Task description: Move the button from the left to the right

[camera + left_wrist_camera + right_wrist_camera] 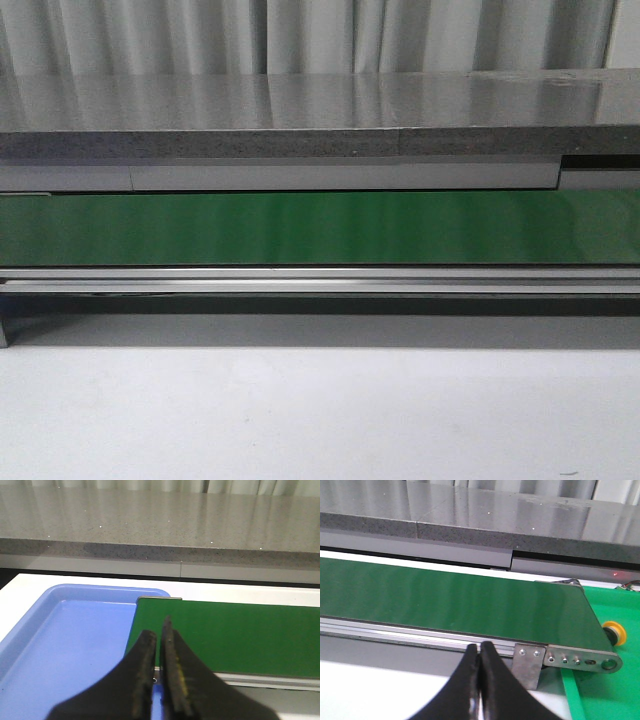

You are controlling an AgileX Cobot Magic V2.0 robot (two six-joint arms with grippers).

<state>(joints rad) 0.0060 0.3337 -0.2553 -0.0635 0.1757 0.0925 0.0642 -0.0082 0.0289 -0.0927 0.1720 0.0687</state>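
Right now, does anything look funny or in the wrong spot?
Maybe: the small round yellow-capped button lies tipped sideways beyond the long green belt's end, in the bright green bin. Nothing looks spilled or broken.

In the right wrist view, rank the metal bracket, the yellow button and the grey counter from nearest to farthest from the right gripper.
From the right gripper, fingers shut:
1. Metal bracket, right beside the fingers, at the conveyor's end.
2. Yellow button, beyond the green belt end, on the green surface.
3. Grey counter, behind the belt.
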